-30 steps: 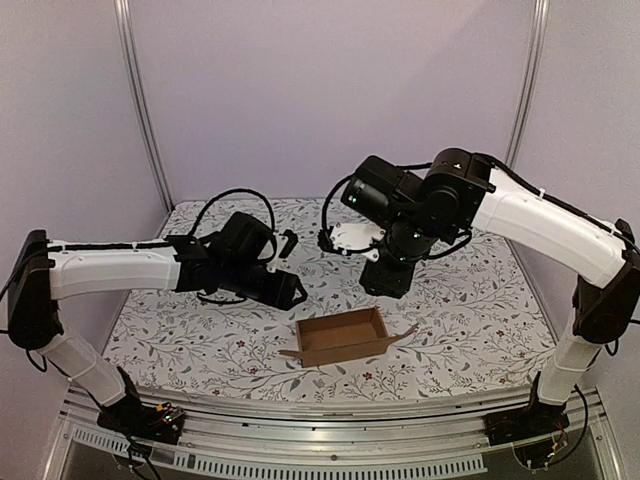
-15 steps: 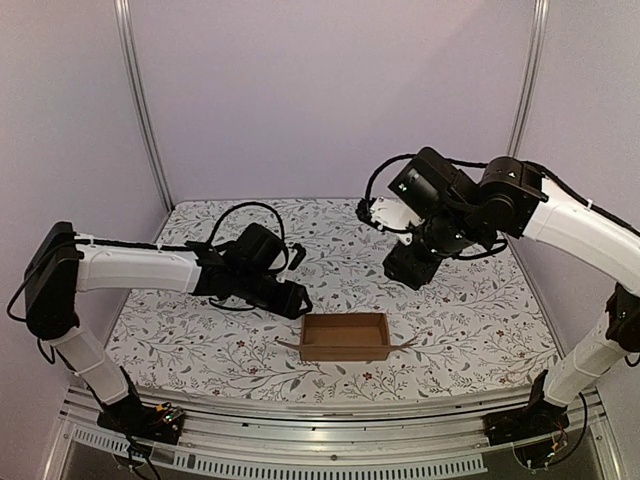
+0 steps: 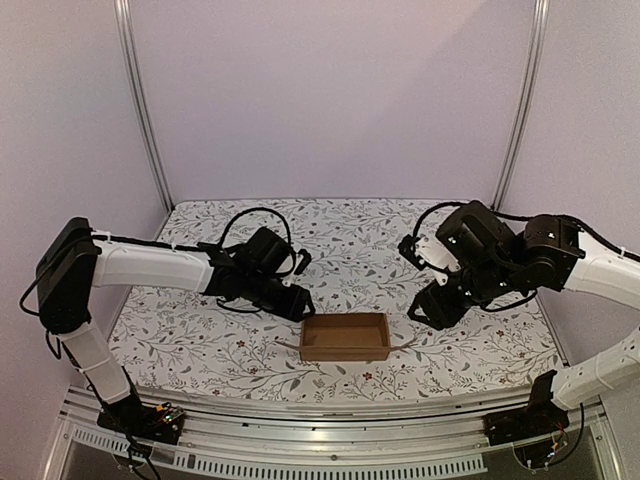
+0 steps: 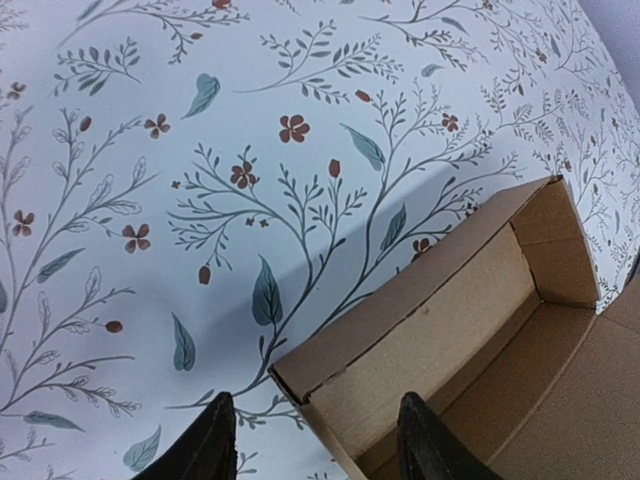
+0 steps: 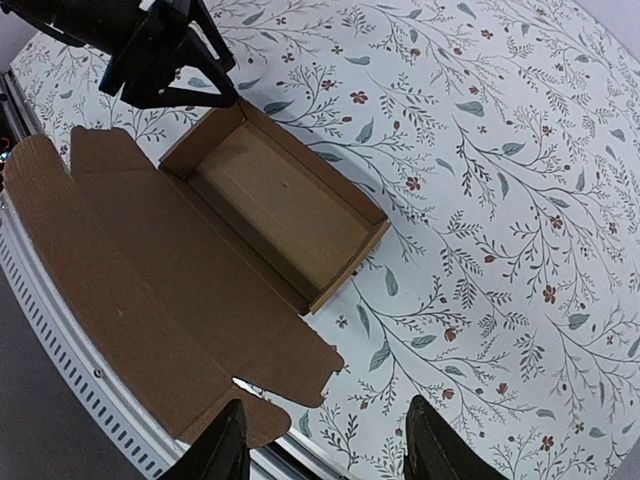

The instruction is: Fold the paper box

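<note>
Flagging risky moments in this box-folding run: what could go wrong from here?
1. The left end effector sits open by a corner of the paper box, which nothing holds; a nudge could slide or twist it.
2. The lid panel lies unfolded toward the near edge of the table; pushing that way might carry it over.

Plain brown paper box [image 3: 345,338]; white floral tablecloth [image 3: 470,340]

The paper box [image 3: 345,352] was plain brown cardboard, matt, with slightly rough cut edges. The bench [image 3: 470,350] carried a smooth, matt covering printed with flowers. The arm shells [image 3: 150,268] were glossy white plastic. The near rail [image 3: 330,408] was ribbed, bright metal.
</note>
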Motion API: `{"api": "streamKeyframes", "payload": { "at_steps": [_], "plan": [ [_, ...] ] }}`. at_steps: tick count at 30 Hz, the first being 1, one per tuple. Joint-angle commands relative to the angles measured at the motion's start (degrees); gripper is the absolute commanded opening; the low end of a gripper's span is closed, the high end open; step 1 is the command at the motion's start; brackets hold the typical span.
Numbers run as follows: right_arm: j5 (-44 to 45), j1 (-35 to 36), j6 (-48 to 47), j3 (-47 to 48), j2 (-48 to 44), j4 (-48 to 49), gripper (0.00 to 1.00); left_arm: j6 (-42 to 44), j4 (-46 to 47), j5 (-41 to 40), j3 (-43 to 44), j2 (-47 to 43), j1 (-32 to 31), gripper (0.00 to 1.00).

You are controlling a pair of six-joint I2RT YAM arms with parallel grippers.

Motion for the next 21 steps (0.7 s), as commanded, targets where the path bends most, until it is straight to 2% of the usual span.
{"api": "streamKeyframes", "payload": {
  "at_steps": [1, 11, 15, 21],
  "plan": [
    [-2.33, -0.11, 8.61, -5.81, -2.44, 0.98, 0.48, -0.10, 1.03, 0.82, -0.21, 1.14, 0.14, 0.53],
    [-4.81, -0.16, 18.05, -16.09, -2.38, 3.37, 0.31, -1.62, 2.20, 1.05, -2.53, 0.77, 0.00, 0.45],
    [-6.50, -0.13, 21.80, -20.01, -1.50, 8.60, 0.27, -2.09, 2.44, 0.81, -3.41, 0.72, -0.19, 0.43],
    [-10.51, -0.12, 28.12, -25.48, 0.65, 21.92, 0.21, -2.76, 2.39, 0.36, -4.86, -0.39, -0.57, 0.42]
  ]
}}
